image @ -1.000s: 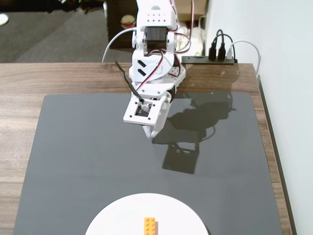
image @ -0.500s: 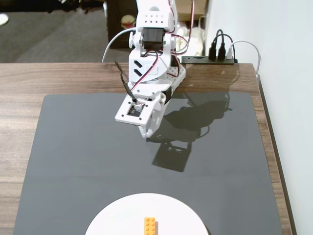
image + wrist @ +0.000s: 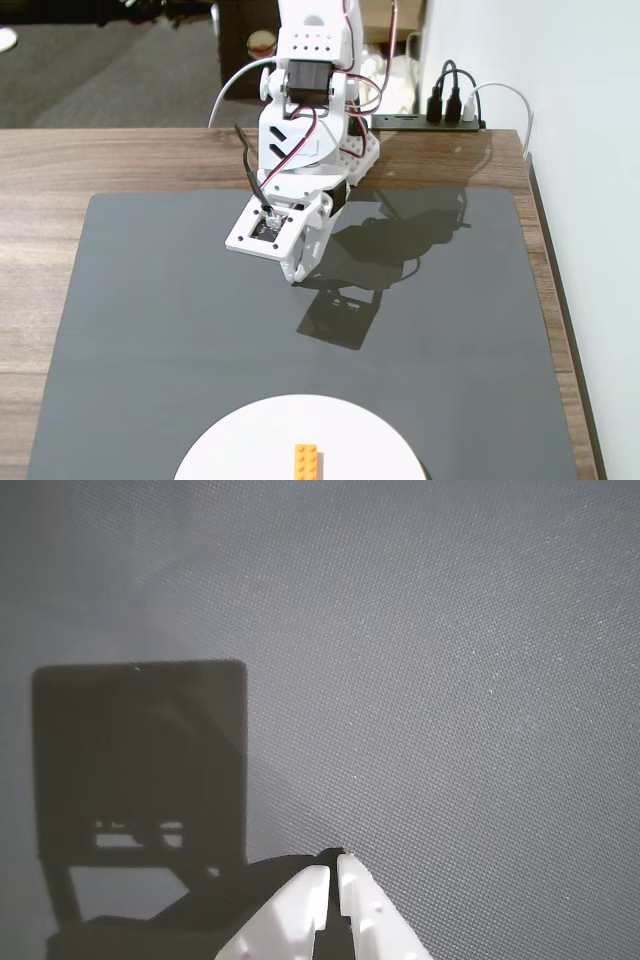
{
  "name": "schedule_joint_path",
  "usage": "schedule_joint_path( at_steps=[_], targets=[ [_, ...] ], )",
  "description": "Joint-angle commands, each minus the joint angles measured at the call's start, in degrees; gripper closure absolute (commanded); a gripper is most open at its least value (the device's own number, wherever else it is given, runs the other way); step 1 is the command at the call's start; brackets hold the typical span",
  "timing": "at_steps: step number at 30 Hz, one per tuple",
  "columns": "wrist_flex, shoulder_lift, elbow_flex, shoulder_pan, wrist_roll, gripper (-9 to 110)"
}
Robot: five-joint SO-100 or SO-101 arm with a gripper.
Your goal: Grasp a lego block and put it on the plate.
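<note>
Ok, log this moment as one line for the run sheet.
lego block: resting on plate | end effector: shut, empty, over grey mat, away from plate | task state: block placed

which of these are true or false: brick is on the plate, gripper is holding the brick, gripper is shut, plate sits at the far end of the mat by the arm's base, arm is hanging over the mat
1. The lego block lies on the plate: true.
2. The gripper holds the block: false. It is empty and well away from the block.
3. The gripper is shut: true. In the wrist view its fingertips meet.
4. The plate sits at the mat's far end by the arm's base: false. It is at the near edge of the grey mat in the fixed view.
5. The gripper hangs over the mat: true.
</note>
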Motion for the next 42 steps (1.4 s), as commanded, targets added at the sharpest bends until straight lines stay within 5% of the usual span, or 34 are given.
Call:
schedule_joint_path(
  at_steps=[1, 42],
  targets=[
    [-0.35, -0.35, -1.23, -0.26, 0.35, 101],
    [-0.44, 0.44, -0.88, -0.26, 0.53, 101]
  ],
)
